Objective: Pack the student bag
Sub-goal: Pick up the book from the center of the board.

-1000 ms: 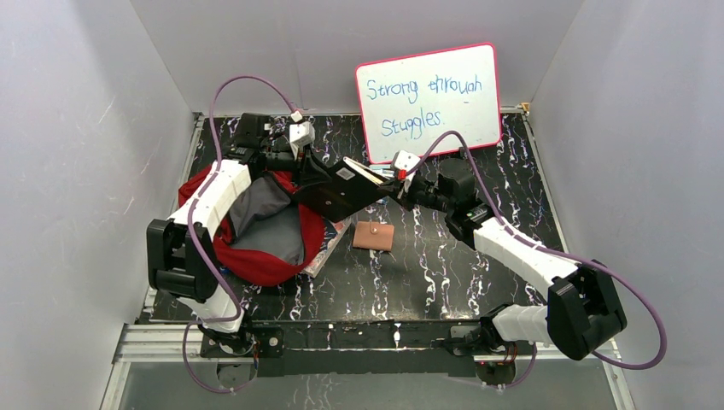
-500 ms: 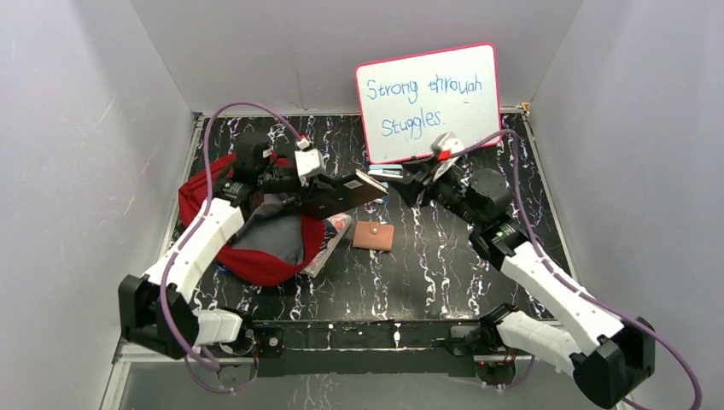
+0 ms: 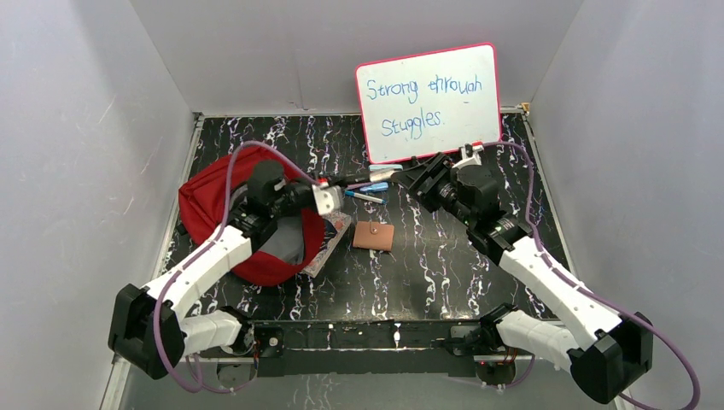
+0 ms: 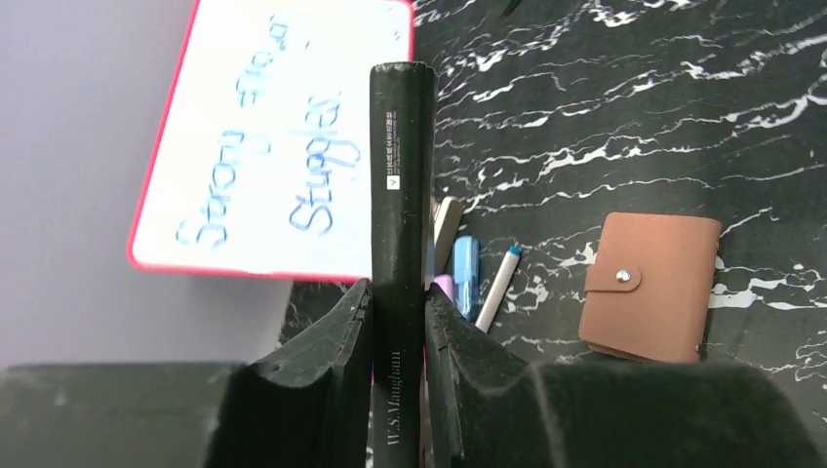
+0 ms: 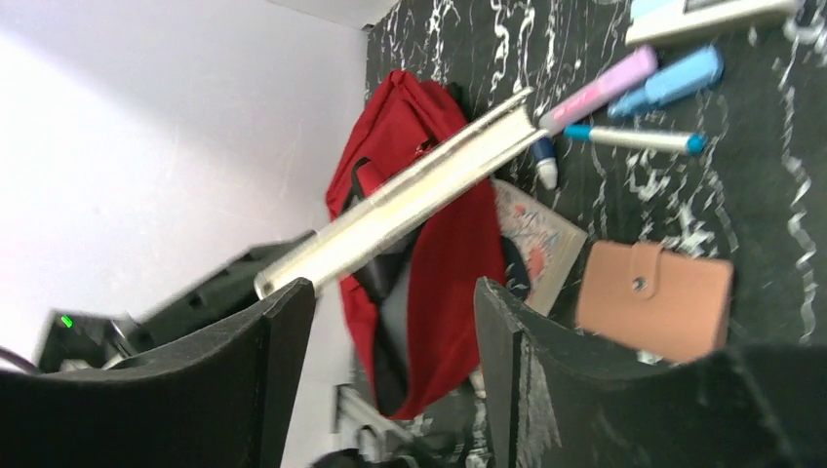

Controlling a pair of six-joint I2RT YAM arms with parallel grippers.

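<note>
Whiteboard [image 3: 427, 102]: "Strong through Stuggles."; book [image 4: 400, 195]: "W.S.Maugham"

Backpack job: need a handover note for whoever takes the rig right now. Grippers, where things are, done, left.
Left gripper: shut on a black book, held off the table near the backpack.
Right gripper: open, empty, by the whiteboard.
Backpack: lies open at the left, grey lining showing.
Done: nothing visibly packed; the left arm hides part of the opening.
Left: held book, second book lying against the backpack, wallet and pens out on the table.
</note>
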